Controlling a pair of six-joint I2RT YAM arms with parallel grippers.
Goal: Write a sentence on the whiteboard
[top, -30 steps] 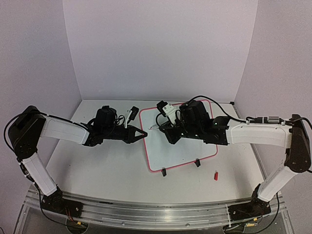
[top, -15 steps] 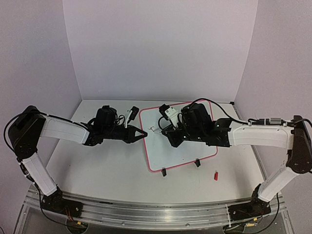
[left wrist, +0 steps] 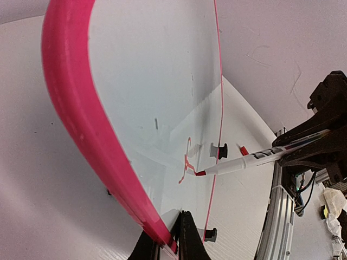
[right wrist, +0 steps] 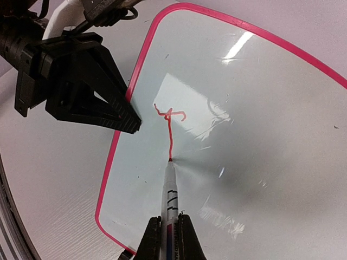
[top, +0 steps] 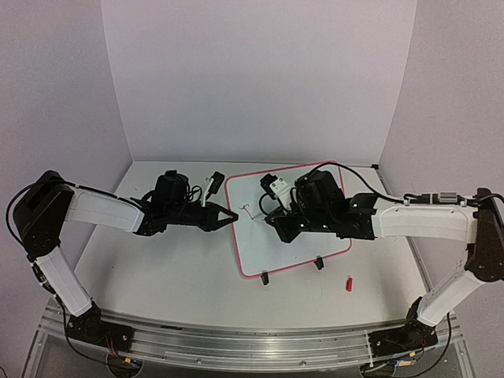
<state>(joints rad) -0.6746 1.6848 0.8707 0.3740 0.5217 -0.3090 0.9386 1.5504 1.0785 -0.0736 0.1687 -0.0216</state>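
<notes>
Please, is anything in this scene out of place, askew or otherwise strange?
The whiteboard sits turned at an angle to the table edges, its left rim pinched by the left pincer. A small red cap, perhaps from the marker, lies loose on the table near the board's front right corner. Nothing looks spilled or damaged.

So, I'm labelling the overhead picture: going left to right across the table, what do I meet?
From the left: left hand → red stroke → right hand holding the marker → small red object. The whiteboard overlaps them, so unplaced.
</notes>
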